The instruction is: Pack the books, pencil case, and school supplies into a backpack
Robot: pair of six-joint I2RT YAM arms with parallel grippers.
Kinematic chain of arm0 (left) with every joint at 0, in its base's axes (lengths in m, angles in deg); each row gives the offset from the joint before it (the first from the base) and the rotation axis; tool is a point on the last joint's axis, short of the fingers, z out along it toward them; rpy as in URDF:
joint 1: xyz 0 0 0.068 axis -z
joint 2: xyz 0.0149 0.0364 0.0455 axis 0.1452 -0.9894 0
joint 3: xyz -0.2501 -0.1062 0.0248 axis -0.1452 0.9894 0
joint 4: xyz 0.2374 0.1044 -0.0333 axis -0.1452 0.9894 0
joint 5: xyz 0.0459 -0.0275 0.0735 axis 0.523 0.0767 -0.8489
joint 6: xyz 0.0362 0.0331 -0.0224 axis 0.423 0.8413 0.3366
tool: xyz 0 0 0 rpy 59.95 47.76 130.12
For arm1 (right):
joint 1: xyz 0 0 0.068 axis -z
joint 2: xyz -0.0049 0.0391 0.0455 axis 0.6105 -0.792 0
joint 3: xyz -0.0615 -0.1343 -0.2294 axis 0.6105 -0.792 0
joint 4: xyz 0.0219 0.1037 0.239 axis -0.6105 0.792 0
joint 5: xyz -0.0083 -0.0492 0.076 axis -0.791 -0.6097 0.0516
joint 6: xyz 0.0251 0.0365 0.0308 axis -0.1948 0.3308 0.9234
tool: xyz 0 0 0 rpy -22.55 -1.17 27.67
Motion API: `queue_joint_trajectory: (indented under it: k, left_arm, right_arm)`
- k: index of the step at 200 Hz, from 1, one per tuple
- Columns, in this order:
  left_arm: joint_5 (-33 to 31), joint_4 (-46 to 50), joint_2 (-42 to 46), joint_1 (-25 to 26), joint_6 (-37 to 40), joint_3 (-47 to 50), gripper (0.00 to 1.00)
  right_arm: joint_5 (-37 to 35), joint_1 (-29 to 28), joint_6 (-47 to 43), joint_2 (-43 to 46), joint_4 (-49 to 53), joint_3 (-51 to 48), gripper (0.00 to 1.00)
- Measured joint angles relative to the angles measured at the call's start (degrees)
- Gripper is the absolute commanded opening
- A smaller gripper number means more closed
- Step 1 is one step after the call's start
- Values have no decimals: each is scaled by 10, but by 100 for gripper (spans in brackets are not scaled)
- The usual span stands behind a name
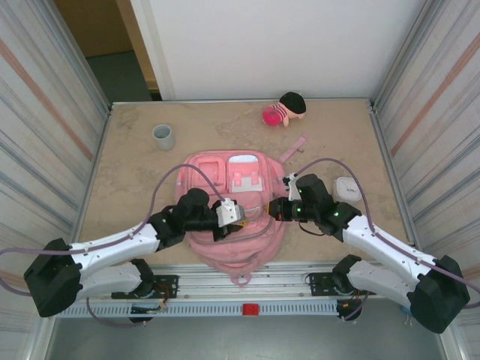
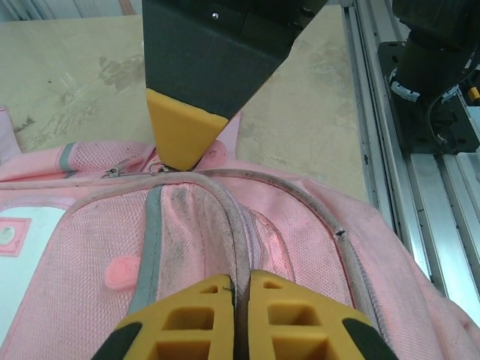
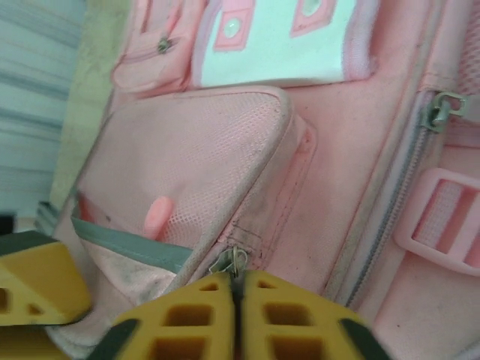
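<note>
Table (image 1: 135, 180): beige top with walls on three sides and a rail along the near edge.
Backpack (image 1: 236, 251): lies flat at the middle of the near edge, front pockets up, its lower end reaching over the edge toward the rail.
Strap (image 1: 296, 148): pink, trails from the backpack's far right corner toward the far edge.
Left gripper (image 1: 234, 216): over the backpack's middle, pointing right. In its wrist view the yellow pads stand close together with a thin slit between them. The backpack's piping runs up to that slit. Cannot tell whether it is pinched.
Right gripper (image 3: 236, 289): over the backpack's right side, pointing left, tip to tip with the left one. Its pads are also narrow, a dark slit between them.
Zip pull (image 3: 229, 261): metal, at the corner of the mesh pocket, touching the tips of the right pads. Cannot tell whether it is held.
Doll (image 1: 283, 110): pink and black, near the far edge, right of centre.
Cup (image 1: 163, 136): grey, upright, toward the far left corner, well apart from the backpack.
White item (image 1: 346, 187): small, by the right edge, beside the right arm. Kind not clear.
</note>
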Motion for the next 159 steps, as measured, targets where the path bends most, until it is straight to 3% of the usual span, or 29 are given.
queue_joint_trajectory:
  k: [14, 35, 93, 134, 159]
  left_arm:
    - [-12, 18, 2, 7, -25, -16, 65]
    - [-55, 69, 15, 9, -81, -45, 79]
    - [-227, 293, 64, 6, -333, -147, 96]
    - [-275, 442, 81, -2, -501, -151, 99]
    - [-285, 482, 94, -21, -559, -128, 98]
  right_arm:
    - [-40, 1, 2, 0, 19, 6, 62]
    - [-84, 0, 4, 5, 76, 47, 100]
    - [-168, -53, -10, 8, 205, 175, 99]
    - [-178, -103, -11, -49, 244, 180, 99]
    - [-169, -117, -8, -62, 239, 154, 99]
